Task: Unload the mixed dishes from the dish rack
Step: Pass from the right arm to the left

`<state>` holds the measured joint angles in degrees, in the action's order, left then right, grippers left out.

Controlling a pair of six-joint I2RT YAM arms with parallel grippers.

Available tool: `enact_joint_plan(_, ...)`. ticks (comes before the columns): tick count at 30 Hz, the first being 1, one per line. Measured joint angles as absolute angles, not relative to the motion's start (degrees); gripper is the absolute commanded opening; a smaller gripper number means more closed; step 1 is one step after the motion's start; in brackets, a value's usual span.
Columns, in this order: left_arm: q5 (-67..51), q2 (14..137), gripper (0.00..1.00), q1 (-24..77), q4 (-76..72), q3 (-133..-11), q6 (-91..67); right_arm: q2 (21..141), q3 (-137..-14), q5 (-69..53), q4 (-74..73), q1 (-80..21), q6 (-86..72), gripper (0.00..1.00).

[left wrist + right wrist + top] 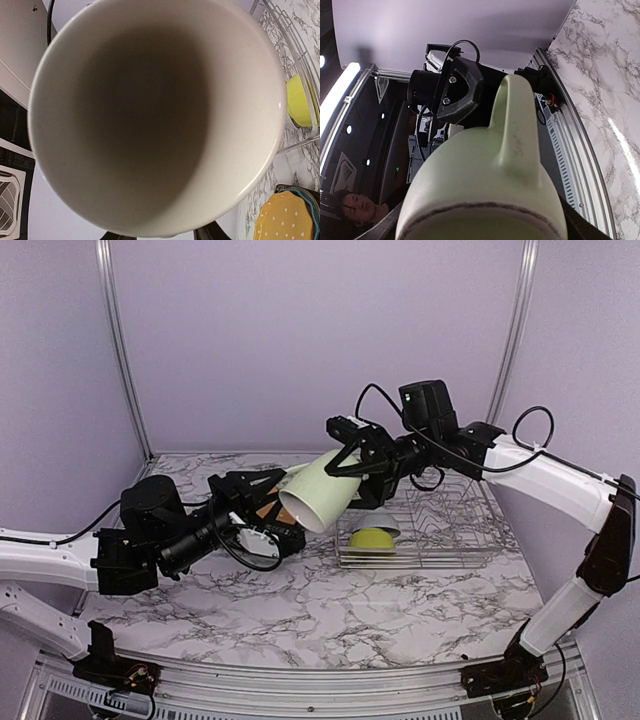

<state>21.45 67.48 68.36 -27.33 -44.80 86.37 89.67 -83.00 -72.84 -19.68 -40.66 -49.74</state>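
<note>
The pale green mug (pixel 320 495) hangs in the air on its side, left of the dish rack (pixel 450 540). My right gripper (pixel 352 475) is shut on its base end, and the right wrist view shows the mug (pixel 485 175) with its handle up. The mug's mouth (pixel 150 115) fills the left wrist view. My left gripper (pixel 272 512) is at the mug's rim, its fingertips hidden behind it. A lime green bowl (pixel 371 539) lies in the rack's left end. The orange dotted plate (pixel 282 217) sits on the blue plate (pixel 308 197) on the table.
The plate stack lies on the marble table under my left arm, showing partly as orange (pixel 266 508). The rack's wire side (pixel 295 40) and the lime green bowl (pixel 297 102) stand right of the mug. Purple walls close the back and sides.
</note>
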Motion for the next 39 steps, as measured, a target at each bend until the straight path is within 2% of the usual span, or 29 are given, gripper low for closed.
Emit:
enact_joint_plan(10,21.1,68.7,0.16,68.4,-27.7,-44.8,87.8,89.7,-82.1,-73.9,-17.6,-41.9,-51.5,0.29)
enact_joint_plan(14,21.1,68.8,0.06,68.4,-27.6,-44.8,88.4,89.8,-81.7,-74.1,-17.6,-41.9,-52.4,0.35)
enact_joint_plan(17,21.1,68.8,0.0,68.4,-27.6,-44.9,88.3,89.8,-81.7,-74.5,-17.4,-41.9,-52.7,0.49)
enact_joint_plan(21,21.2,68.8,0.0,68.5,-27.4,-44.9,87.6,89.9,-81.7,-74.4,-17.6,-41.9,-52.9,0.68)
enact_joint_plan(22,21.3,68.8,0.0,68.5,-27.2,-44.9,87.3,89.9,-81.7,-74.4,-17.8,-41.9,-52.8,0.78)
enact_joint_plan(23,21.3,68.8,0.0,68.5,-26.9,-44.9,87.0,90.1,-81.8,-74.4,-18.4,-41.8,-52.4,0.83)
enact_joint_plan(24,21.5,68.8,0.0,68.6,-26.6,-44.9,86.6,90.3,-82.1,-74.4,-19.1,-41.6,-52.0,0.94)
enact_joint_plan(25,21.6,68.8,0.0,68.6,-26.2,-45.0,86.0,90.7,-82.8,-74.4,-20.4,-41.3,-51.2,0.97)
enact_joint_plan(30,22.4,68.5,0.0,68.4,-22.6,-45.5,80.9,92.2,-86.1,-72.6,-24.6,-38.8,-46.7,0.98)
enact_joint_plan(39,21.9,66.9,0.0,66.3,-12.0,-47.6,69.3,92.6,-91.9,-67.7,-27.7,-28.2,-42.8,0.98)
